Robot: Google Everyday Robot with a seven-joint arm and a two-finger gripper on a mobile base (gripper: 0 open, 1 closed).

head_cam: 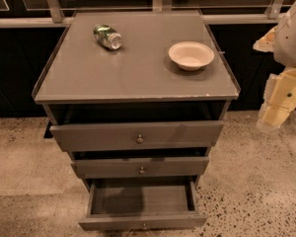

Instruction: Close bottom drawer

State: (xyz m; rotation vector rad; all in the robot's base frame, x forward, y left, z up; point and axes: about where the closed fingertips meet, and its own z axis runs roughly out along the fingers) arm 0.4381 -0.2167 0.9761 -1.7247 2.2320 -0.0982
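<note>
The bottom drawer [142,221] is the lowest of three grey drawers in the cabinet [135,78]. It is pulled far out, and its bare inside [140,199] shows from above. Its small round metal knob [144,225] sits at the centre of the front, near the bottom edge of the view. My gripper [272,118], white and pale yellow, hangs in the air at the far right. It is higher than the top drawer, beside the cabinet's right side and well above and to the right of the bottom drawer. It touches nothing.
The top drawer [138,135] and the middle drawer [140,167] stick out a little. A green can [107,36] lies on its side on the cabinet top, with a pale bowl [191,55] to its right. A railing runs behind. The floor is speckled stone.
</note>
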